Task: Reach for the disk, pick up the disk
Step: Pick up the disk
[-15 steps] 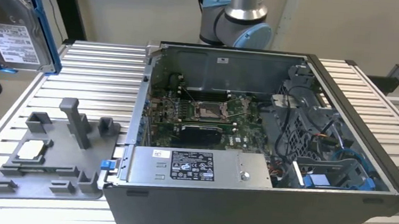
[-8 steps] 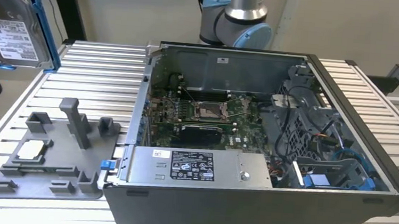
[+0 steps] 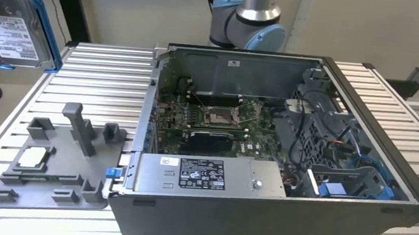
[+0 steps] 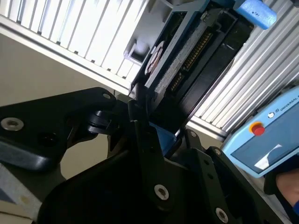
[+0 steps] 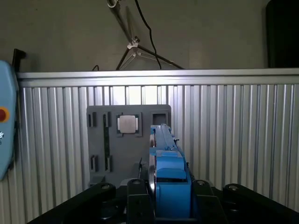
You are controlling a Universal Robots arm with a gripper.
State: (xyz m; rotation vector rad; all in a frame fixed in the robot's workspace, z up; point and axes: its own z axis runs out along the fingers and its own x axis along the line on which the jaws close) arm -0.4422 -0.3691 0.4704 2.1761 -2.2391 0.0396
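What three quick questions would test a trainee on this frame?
1. True or false: the disk is held in the air, clear of the slatted table.
2. The tool is: A open; B shut on the disk; C shut on nothing.
3. What does the chip rest on?
Key: 1 true; 2 B; 3 the grey fixture tray.
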